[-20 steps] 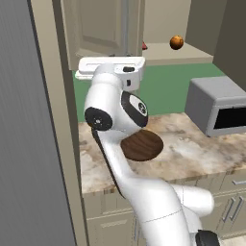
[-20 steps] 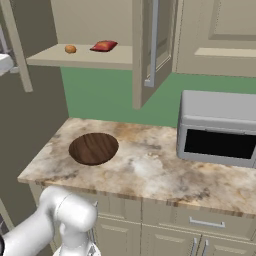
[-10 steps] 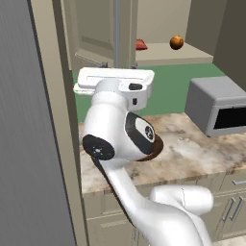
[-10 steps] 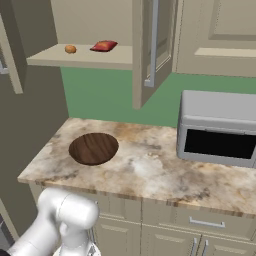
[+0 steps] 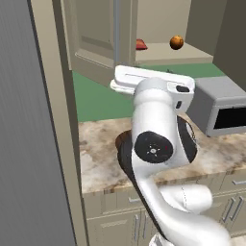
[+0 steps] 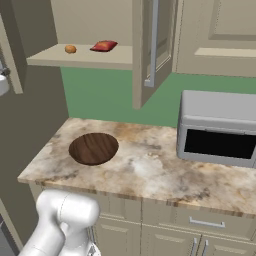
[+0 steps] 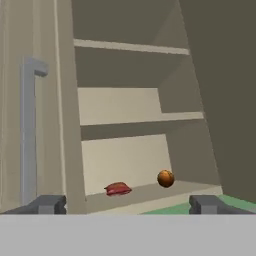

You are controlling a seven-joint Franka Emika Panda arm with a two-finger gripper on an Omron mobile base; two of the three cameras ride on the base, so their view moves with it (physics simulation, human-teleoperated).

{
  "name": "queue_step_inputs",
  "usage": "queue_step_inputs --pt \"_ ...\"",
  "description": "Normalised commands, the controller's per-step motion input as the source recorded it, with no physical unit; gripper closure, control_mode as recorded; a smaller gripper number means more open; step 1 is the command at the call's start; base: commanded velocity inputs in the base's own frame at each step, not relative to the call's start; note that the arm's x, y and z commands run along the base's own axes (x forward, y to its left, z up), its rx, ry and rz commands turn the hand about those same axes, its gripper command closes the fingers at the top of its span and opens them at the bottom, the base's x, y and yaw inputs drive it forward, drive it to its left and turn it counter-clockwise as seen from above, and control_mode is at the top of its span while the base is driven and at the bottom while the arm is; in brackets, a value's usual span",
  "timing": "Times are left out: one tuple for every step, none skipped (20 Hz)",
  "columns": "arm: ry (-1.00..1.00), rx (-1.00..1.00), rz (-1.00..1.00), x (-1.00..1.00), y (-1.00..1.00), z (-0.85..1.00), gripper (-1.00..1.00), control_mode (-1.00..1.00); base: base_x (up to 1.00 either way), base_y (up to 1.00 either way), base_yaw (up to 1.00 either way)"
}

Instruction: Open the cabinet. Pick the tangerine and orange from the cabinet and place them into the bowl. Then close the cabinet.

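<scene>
Nearest, the two small dark finger tips of the white arm's gripper [image 7: 128, 204] are seen spread wide at the bottom of the hand view, with nothing between them. The hand is aimed into the open cupboard, presumably so that a fruit can be lined up for a grasp.

Below, on the mottled beige stone counter [image 6: 150, 170], the wide shallow bowl of dark brown grained wood [image 6: 93, 148] is set toward the counter's left end, empty, directly under the open shelf, so that a carried fruit needs only a short descent. A grey box-shaped microwave with a dark window [image 6: 219, 130] is stood well to the right of it.

Higher up, the beige wall cabinet with raised-panel doors [image 6: 150, 45] is found open, its door with the long silver bar handle [image 7: 28, 135] swung outward.

Farthest, on the lowest shelf, a small round orange fruit [image 7: 165, 178] is seen resting about midway back, with a flat red packet-like object [image 7: 118, 188] lying apart beside it. Whether this fruit is the tangerine or the orange cannot be told, and a second fruit cannot be made out. The picking is judged not yet begun.
</scene>
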Motion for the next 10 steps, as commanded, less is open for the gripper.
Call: queue_step_inputs --pt "0.07 0.21 0.33 0.51 -0.86 0.00 -1.00 -1.00 0.00 0.00 0.00" --pt "0.01 0.18 0.34 0.36 -0.81 0.00 -1.00 -1.00 0.00 0.00 0.00" --pt "0.02 0.19 0.34 0.37 -0.84 0.00 -1.00 -1.00 0.00 0.00 0.00" --pt "0.00 0.19 0.35 0.32 -0.83 0.00 -1.00 -1.00 0.00 0.00 0.00" --pt "0.01 0.20 0.38 0.24 -0.76 0.00 -1.00 -1.00 0.00 0.00 0.00" --pt "0.04 0.18 0.38 0.25 -0.61 0.00 -1.00 -1.00 0.00 0.00 0.00" --pt "0.07 0.16 0.40 0.27 -0.43 0.00 -1.00 -1.00 0.00 0.00 0.00" --pt "0.05 0.14 0.41 0.24 -0.33 0.00 -1.00 -1.00 0.00 0.00 0.00" --pt "0.07 0.13 0.40 0.21 -0.16 -0.01 -1.00 -1.00 0.00 0.00 0.00" --pt "0.05 0.10 0.40 0.16 0.00 -0.04 -1.00 -1.00 0.00 0.00 0.00"
